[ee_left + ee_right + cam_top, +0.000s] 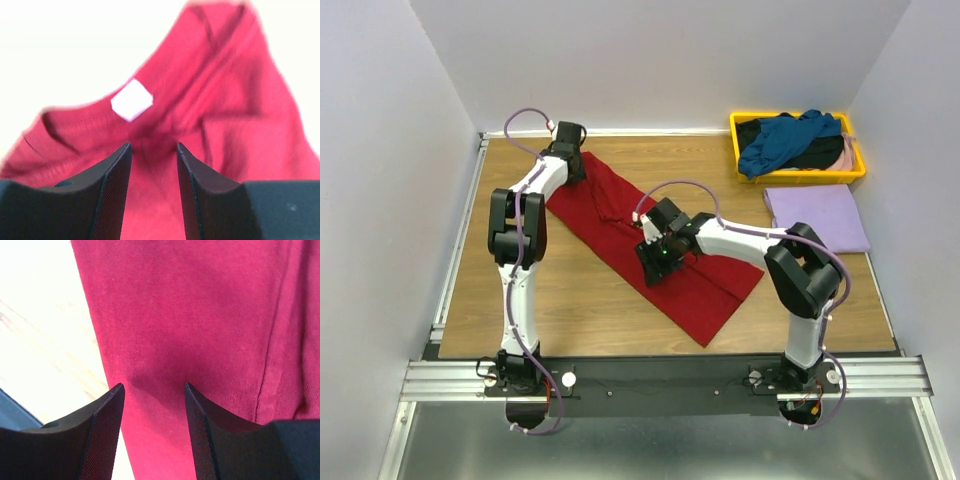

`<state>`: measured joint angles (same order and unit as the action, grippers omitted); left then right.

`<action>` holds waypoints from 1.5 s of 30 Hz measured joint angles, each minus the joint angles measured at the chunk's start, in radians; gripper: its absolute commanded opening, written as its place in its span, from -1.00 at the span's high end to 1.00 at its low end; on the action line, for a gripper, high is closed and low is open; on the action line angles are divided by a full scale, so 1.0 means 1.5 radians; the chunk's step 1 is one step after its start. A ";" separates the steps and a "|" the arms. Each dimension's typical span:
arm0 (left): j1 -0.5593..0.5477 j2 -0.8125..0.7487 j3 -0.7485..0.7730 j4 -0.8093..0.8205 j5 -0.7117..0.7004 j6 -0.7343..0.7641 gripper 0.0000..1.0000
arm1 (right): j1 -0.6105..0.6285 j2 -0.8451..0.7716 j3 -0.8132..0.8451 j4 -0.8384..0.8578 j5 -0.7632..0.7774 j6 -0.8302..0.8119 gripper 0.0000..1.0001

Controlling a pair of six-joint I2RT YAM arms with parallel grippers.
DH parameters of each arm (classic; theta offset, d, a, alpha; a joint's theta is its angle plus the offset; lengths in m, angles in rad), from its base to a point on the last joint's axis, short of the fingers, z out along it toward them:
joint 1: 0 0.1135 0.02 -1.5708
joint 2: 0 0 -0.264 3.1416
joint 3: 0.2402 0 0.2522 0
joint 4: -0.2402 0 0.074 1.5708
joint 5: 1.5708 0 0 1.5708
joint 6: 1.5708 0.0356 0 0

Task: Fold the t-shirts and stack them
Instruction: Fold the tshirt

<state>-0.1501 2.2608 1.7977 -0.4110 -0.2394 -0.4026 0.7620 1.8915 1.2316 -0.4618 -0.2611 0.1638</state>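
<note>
A dark red t-shirt [650, 250] lies spread diagonally across the table, from the far left to the near right. My left gripper [572, 165] is open at the shirt's far end. In the left wrist view [152, 145] its fingers straddle the red cloth just below the collar and its white label [131, 100]. My right gripper [655, 262] is open low over the shirt's left edge at mid-length. In the right wrist view [152, 385] the cloth [200, 315] lies flat between the fingers. A folded lavender t-shirt [817, 215] lies at the right.
A yellow tray [798, 178] at the far right corner holds teal [788, 138], black [820, 152] and pale pink [846, 152] shirts in a heap. White walls close in the table at the back and sides. Bare wood [540, 300] shows at the left.
</note>
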 measured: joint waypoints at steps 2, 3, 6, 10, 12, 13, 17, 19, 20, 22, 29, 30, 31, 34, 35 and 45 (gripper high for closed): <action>0.000 0.011 0.043 -0.009 0.000 0.007 -0.01 | 0.010 0.013 0.028 -0.033 -0.004 -0.008 -0.18; 0.000 0.005 0.053 -0.010 0.000 0.010 -0.01 | 0.010 0.017 0.040 -0.046 -0.004 -0.011 -0.19; 0.000 -0.038 0.034 -0.015 -0.004 0.012 -0.01 | 0.006 0.033 0.110 -0.087 -0.002 -0.021 -0.19; 0.002 -0.174 -0.028 -0.032 -0.012 0.012 -0.07 | -0.001 0.098 0.293 -0.100 -0.004 -0.028 -0.19; 0.005 -0.245 -0.053 -0.022 -0.018 0.012 -0.09 | -0.006 0.140 0.400 -0.097 -0.008 -0.028 -0.18; 0.006 -0.287 -0.067 -0.019 -0.023 0.012 -0.10 | -0.008 0.156 0.436 -0.091 -0.011 -0.028 -0.18; 0.008 -0.461 -0.119 0.011 -0.039 0.013 -0.16 | -0.017 0.237 0.568 -0.073 -0.034 -0.025 -0.18; 0.009 -0.548 -0.168 0.025 -0.041 0.014 -0.27 | -0.021 0.279 0.614 -0.066 -0.054 -0.020 -0.18; 0.009 -0.578 -0.186 0.026 -0.041 0.014 -0.34 | -0.021 0.299 0.629 -0.057 -0.066 -0.015 -0.18; 0.009 -0.623 -0.228 0.030 -0.040 0.014 -0.36 | -0.025 0.344 0.656 -0.042 -0.093 -0.001 -0.18; 0.009 -0.699 -0.368 0.005 -0.039 0.027 -0.47 | -0.029 0.474 0.729 0.004 -0.136 0.032 -0.19; 0.009 -0.713 -0.389 -0.001 -0.039 0.030 -0.50 | -0.030 0.482 0.731 0.010 -0.136 0.034 -0.19; 0.009 -0.718 -0.394 -0.002 -0.039 0.031 -0.53 | -0.032 0.494 0.734 0.017 -0.135 0.039 -0.19; 0.009 -0.772 -0.434 -0.011 -0.040 0.037 -0.54 | -0.040 0.503 0.734 0.041 -0.128 0.060 -0.19; 0.009 -0.785 -0.441 -0.010 -0.040 0.037 -0.53 | -0.048 0.505 0.734 0.051 -0.123 0.067 -0.19; 0.009 -0.891 -0.570 0.002 -0.038 0.036 -0.56 | -0.197 0.512 0.737 0.095 -0.071 0.105 -0.27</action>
<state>-0.1368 0.9241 0.9421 -0.4076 -0.2966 -0.3481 0.4660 2.6595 2.3363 -0.3191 -0.3672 0.3210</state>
